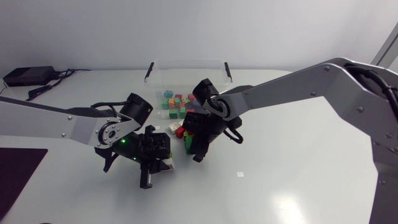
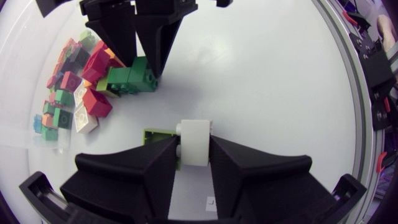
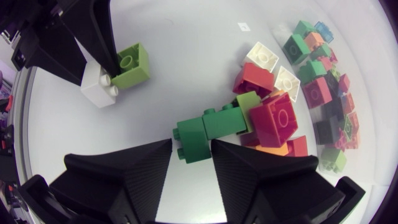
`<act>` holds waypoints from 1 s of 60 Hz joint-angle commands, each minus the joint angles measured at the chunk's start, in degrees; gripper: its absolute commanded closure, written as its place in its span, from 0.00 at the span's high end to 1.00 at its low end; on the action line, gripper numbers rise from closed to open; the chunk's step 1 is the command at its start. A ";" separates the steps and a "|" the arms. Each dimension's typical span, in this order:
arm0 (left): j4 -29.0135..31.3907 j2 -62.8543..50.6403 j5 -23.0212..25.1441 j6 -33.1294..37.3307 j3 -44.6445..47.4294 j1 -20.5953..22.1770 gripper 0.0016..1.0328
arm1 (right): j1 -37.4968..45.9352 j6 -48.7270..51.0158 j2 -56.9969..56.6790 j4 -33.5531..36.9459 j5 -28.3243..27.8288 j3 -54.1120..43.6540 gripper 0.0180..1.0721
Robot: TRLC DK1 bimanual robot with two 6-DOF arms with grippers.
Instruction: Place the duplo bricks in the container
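Tabletop (image 1: 298,186) white, bricks (image 1: 176,102) clustered near middle

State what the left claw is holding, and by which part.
The left claw holds a white brick by its two opposite side faces, one finger on each.

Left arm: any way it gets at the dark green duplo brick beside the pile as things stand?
Probably not. The left hand is shut on a white duplo brick, so it has no free grip, and the right hand sits right over the dark green duplo brick, blocking the approach.
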State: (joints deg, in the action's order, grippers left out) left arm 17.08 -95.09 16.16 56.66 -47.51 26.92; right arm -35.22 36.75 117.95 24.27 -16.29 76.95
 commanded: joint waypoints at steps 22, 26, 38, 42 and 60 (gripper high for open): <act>6.12 6.06 0.54 2.22 -6.46 -2.66 0.24 | 0.95 1.74 -4.84 3.24 0.21 -3.30 0.21; 7.18 5.97 0.89 2.22 -8.92 -3.36 0.24 | 1.47 1.66 -6.68 3.68 0.12 -4.00 0.21; 9.46 1.05 1.68 1.87 -20.52 -6.35 0.24 | 3.67 1.13 -13.19 4.91 -0.32 -5.93 0.21; 9.99 -2.12 1.94 0.99 -26.15 -7.49 0.24 | 4.28 0.86 -15.29 5.00 -0.67 -6.81 0.21; 9.99 -15.39 4.84 -9.29 -45.66 -10.74 0.24 | 5.87 -0.81 -20.13 5.00 -1.81 -7.16 0.21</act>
State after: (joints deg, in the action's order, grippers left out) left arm 27.14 -106.91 19.79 51.20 -88.44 17.45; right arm -29.76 36.53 99.44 28.56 -17.82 71.02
